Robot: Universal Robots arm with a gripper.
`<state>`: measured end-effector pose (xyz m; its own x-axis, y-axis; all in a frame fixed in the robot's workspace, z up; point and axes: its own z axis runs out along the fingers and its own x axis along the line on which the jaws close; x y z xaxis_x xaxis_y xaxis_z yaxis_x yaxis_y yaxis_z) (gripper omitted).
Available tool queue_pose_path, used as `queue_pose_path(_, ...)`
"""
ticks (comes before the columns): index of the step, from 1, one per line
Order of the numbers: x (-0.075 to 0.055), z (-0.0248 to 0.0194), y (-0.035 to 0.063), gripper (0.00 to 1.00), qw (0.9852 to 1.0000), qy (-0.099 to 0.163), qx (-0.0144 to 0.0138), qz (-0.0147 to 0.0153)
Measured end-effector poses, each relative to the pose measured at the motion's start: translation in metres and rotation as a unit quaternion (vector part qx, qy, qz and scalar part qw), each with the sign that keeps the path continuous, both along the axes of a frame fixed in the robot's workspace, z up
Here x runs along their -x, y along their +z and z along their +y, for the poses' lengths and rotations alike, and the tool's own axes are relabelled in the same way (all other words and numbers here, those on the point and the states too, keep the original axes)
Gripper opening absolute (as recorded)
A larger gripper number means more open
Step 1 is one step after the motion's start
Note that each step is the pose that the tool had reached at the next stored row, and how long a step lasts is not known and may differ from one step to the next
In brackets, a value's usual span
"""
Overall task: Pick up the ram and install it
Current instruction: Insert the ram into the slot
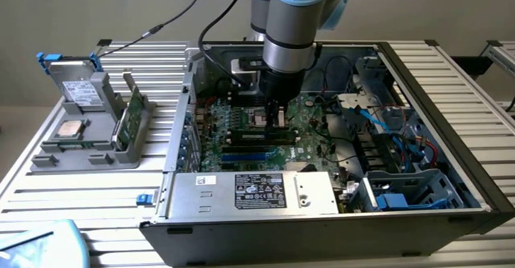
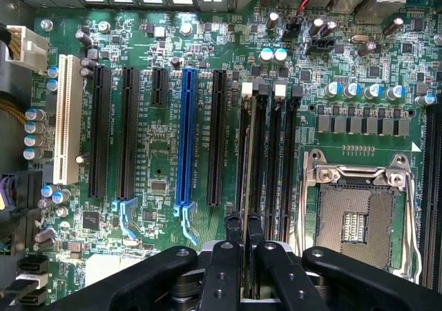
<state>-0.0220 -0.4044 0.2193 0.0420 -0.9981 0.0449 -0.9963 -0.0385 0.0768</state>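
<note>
Fingers (image 2: 239,240): black, drawn close together and clamped on the thin edge of the ram (image 1: 251,136), which they pinch near the middle of its length.
Ram, position: directly below the fingers, standing on edge over the memory slot (image 2: 244,152) that lies closest to the black expansion slot (image 2: 217,138).
Ram, long axis: parallel to the memory slot and running out past the fingers on both sides, so board and slot appear lined up.
Seating: judged to be at the insertion stage. Whether the lower edge has entered the slot cannot be told.
Remaining memory slots (image 2: 283,152): just beside the fingers, on the side toward the processor socket (image 2: 359,214), and empty.
Blue expansion slot (image 2: 184,138): beyond the black one, farther from the fingers.
Arm (image 1: 290,44): reaches straight down into the open computer case (image 1: 450,99), above the fingers.
Power supply (image 1: 257,192): near the fingers, at the case's front wall.
Grey holder (image 1: 81,150): well apart from the fingers, outside the case on the worktop (image 1: 72,201), carrying another green board (image 1: 135,116) on edge.
</note>
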Motion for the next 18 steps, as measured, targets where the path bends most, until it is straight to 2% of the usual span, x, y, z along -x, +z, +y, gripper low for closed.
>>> queue_pose_path(5, -0.0002, 0.0001, 0.0000, 0.14, 1.0000, 0.000, 0.0012, 0.0022)
queue_pose_path(7, -0.0002, 0.0002, 0.0000, 0.14, 1.0000, 0.000, 0.0028, 0.0039)
queue_pose_path(10, -0.0003, 0.0002, 0.0000, 0.14, 1.0000, 0.000, 0.0042, 0.0042)
queue_pose_path(18, -0.0004, 0.0005, -0.0001, 0.14, 1.0000, 0.000, 0.0044, 0.0041)
